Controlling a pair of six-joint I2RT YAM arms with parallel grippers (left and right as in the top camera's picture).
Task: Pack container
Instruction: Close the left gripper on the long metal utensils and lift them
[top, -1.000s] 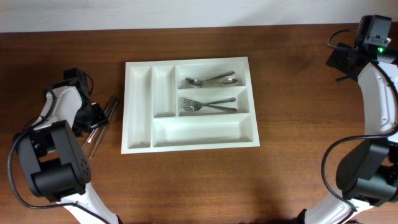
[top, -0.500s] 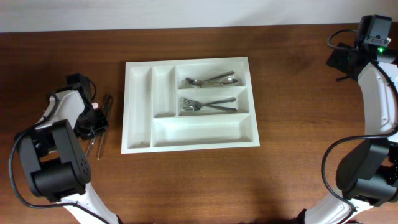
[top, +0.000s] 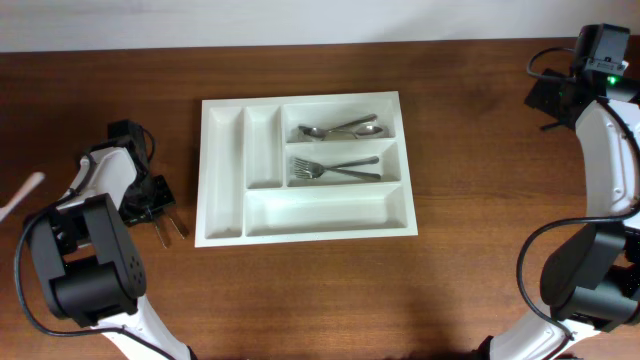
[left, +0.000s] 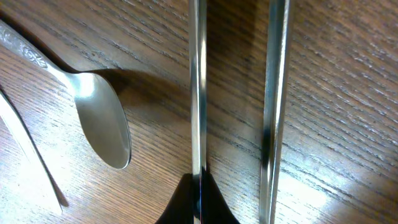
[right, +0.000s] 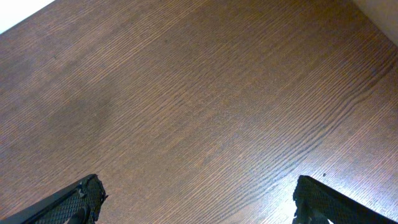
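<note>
The container (top: 222, 175) lies mid-surface, its long axis parallel to the far edge, with spoons (top: 342, 130) and forks (top: 335, 168) inside. Near the left edge the left tool (left: 199, 193) pinches a metal chopstick. A second chopstick (left: 275, 93) and a loose spoon (left: 102, 127) flank it (the spoon is clear only from the wrist). The right tool (right: 198, 202) gapes wide over the far right corner.

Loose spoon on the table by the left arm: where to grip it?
By the neck of the spoon, next to the bowl, from straight above, closing across its width. It lies flat on the table; the handle is narrow, the bowl broad and rounded.
</note>
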